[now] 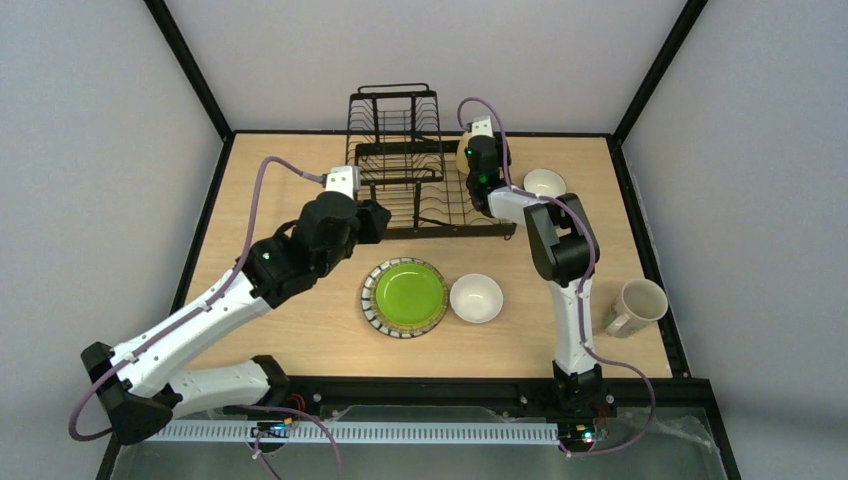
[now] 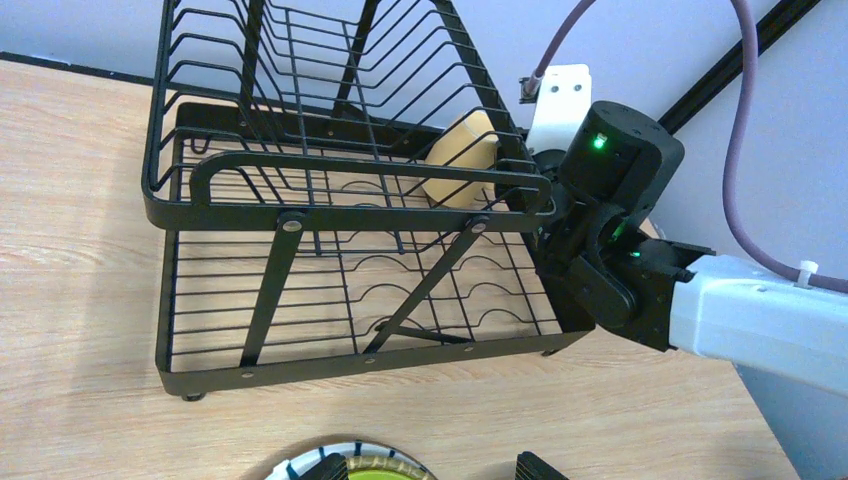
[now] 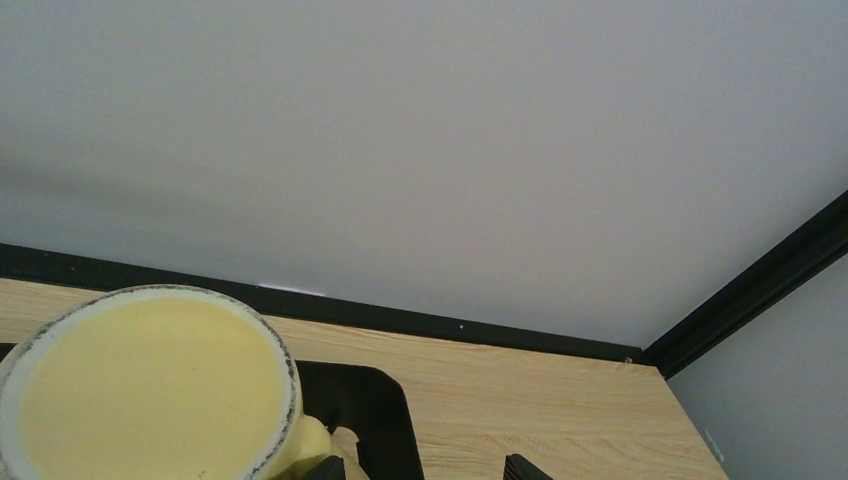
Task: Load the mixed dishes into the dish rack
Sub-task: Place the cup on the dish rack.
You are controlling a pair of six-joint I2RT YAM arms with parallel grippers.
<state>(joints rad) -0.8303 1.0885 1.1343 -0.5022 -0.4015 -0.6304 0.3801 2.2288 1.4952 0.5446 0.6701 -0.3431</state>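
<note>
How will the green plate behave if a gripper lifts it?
The green plate lies flat on the table, so its low rim probably offers little to pinch. Its glossy surface may be slippery. It looks rigid and likely breakable.

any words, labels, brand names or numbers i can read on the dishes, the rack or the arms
None can be read in any view.
yellow mug, green plate, white bowl, cream mug, dish rack: no markings visible.
green light on the arm: a plain dot, no sign.
</note>
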